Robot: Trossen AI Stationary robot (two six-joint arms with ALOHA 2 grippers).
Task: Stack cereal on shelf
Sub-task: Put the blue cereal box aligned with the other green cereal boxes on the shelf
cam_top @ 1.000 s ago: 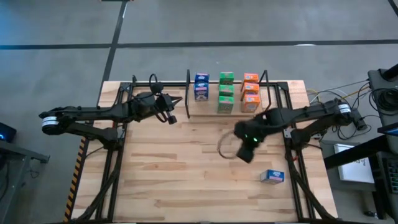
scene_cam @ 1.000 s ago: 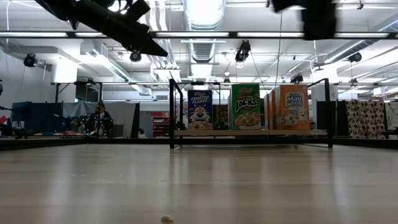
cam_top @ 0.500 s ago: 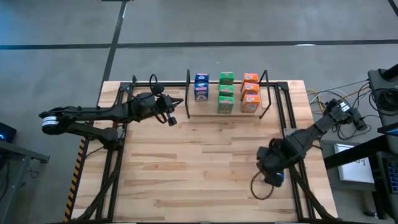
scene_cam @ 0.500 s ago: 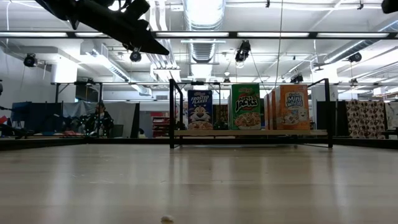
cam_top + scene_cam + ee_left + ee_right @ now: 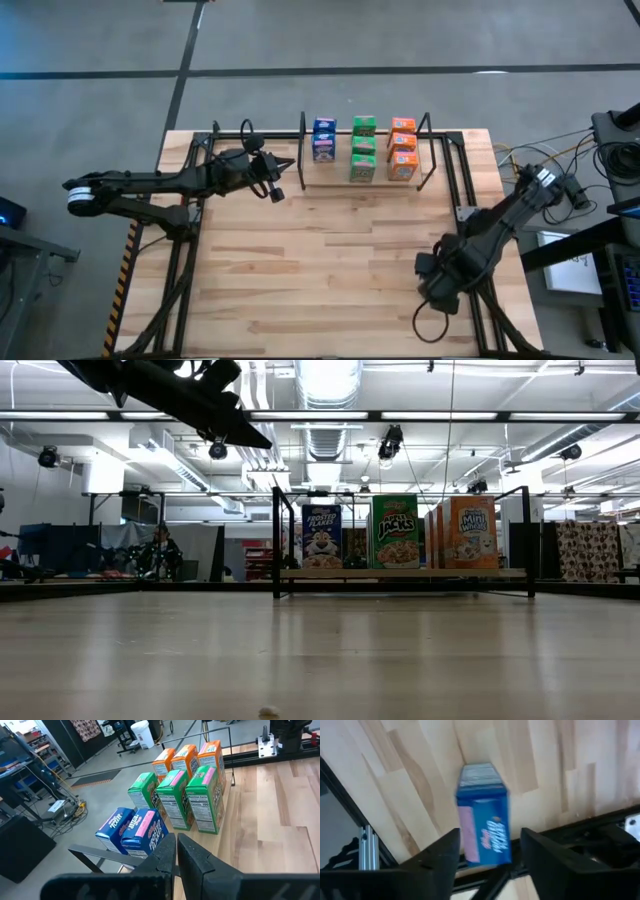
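The shelf [image 5: 337, 172] stands at the table's far middle with two blue [image 5: 323, 140], three green [image 5: 363, 148] and three orange boxes [image 5: 402, 147] upright on its board. A third blue cereal box [image 5: 484, 827] stands upright on the table near the right near edge. My right gripper [image 5: 490, 840] is open above it, one finger on either side, not touching; in the high view the gripper [image 5: 440, 285] hides the box. My left gripper [image 5: 177, 851] is shut and empty, in the air left of the shelf [image 5: 276, 190].
Black frame rails [image 5: 470, 230] run along the table's right side close to the standing box, and one rail [image 5: 580, 832] shows just beside it. Bare wooden tabletop [image 5: 320, 260] lies between the shelf and the near edge.
My right gripper has gone from the table's middle, in front of the shelf, toward the near right corner and down over the standing blue box, which it now covers in the high view. The box has stayed where it was.
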